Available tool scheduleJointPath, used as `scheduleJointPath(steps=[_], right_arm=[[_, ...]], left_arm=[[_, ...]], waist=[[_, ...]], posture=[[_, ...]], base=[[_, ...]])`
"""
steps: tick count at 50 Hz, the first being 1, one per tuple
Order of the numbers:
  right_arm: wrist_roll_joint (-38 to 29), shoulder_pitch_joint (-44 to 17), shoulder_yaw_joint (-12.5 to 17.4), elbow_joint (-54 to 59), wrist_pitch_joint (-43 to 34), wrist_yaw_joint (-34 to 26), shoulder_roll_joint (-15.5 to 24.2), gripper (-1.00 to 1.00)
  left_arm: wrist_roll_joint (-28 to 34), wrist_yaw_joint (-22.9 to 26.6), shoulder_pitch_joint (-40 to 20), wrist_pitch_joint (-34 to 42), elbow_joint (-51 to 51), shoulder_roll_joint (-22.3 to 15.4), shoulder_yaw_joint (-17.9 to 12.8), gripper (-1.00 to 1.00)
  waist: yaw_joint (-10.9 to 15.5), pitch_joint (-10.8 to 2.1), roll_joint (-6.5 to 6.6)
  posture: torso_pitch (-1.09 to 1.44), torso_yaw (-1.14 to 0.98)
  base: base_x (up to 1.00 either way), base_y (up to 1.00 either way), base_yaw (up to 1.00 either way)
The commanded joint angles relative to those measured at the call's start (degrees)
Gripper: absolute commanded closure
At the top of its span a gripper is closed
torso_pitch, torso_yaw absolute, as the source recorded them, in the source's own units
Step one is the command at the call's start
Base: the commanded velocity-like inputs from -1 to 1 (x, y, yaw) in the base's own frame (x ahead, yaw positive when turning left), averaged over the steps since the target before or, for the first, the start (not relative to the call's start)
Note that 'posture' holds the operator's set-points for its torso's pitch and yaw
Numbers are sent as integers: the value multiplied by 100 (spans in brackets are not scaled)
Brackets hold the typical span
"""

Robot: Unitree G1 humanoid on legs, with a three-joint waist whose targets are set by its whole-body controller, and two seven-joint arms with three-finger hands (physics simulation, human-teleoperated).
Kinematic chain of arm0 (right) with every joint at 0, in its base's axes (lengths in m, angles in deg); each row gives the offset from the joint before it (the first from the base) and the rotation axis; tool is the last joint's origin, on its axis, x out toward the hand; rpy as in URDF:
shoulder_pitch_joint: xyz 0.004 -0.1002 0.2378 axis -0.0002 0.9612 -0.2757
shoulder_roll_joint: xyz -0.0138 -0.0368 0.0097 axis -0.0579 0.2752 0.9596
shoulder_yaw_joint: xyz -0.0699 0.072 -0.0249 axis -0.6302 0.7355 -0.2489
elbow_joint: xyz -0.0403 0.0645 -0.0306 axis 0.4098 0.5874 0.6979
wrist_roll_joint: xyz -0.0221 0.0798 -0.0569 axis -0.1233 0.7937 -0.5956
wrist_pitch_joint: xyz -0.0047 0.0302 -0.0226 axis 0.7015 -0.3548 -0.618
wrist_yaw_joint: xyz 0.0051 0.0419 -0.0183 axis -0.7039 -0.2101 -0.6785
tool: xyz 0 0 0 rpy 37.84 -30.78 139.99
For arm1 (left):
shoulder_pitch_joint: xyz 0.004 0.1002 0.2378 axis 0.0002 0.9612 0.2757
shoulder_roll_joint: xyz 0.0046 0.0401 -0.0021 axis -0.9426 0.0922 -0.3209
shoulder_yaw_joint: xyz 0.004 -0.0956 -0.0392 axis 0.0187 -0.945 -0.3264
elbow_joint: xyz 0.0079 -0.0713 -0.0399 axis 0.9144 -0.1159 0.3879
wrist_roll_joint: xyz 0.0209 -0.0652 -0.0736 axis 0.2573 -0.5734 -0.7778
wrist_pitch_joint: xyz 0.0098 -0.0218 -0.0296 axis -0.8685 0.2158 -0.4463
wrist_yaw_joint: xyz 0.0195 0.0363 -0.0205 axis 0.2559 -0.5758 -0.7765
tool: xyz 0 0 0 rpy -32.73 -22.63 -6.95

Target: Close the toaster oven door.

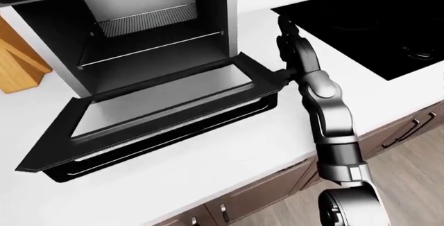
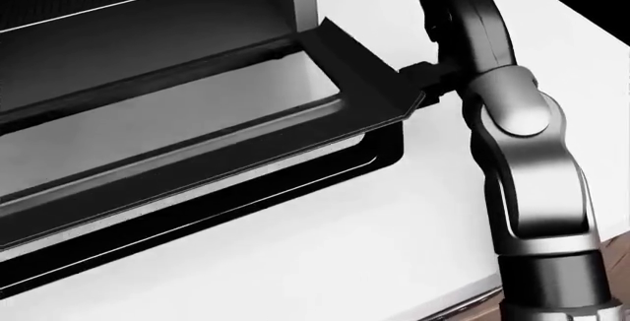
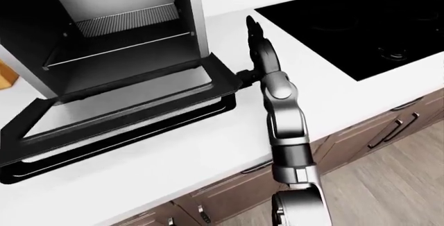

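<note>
Door point(image 1: 160, 106) of the toaster oven point(image 1: 139, 33) hangs wide open and lies flat, low over the white counter point(image 1: 229, 153). Its long side runs from 8 o'clock to 2 o'clock in the left-eye view. The right hand point(image 1: 288, 46) is just beside the door's right corner, so the door lies at 9 o'clock from the fingers. One dark finger seems to touch that corner; whether the fingers are apart or together cannot be told. No left hand shows. A black stove point(image 1: 375, 23) sits at 2 o'clock, with brown drawers point(image 1: 409, 130) below.
</note>
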Motion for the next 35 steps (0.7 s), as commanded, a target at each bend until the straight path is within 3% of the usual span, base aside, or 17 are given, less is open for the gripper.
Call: scheduleJointPath(steps=[1,11,28,35], right_arm=[[184,-280,-76,-323,127,99,-37,-100],[261,-374,-171,-301,49,368,-192,-100],[671,-1306,-77,254,38,1044,-189,-100],[692,-1559,-185,564,74,1325,-228,-100]], left_arm=[[-16,-2,-76,-179,179,-187,-121,-100],[-30,13,-47,-194,180,-185,-148,-100],[-52,15,-53,-175,168,-207,-152,-100],[-67,24,-47,-174,151,-211,-167,-100]], waist=[[29,-148,20],[37,-156,24],[47,-141,29],[53,-134,34]], posture=[[0,0],[0,0],[0,0],[0,0]], base=[[0,0,0],[0,0,0],[0,0,0],[0,0,0]])
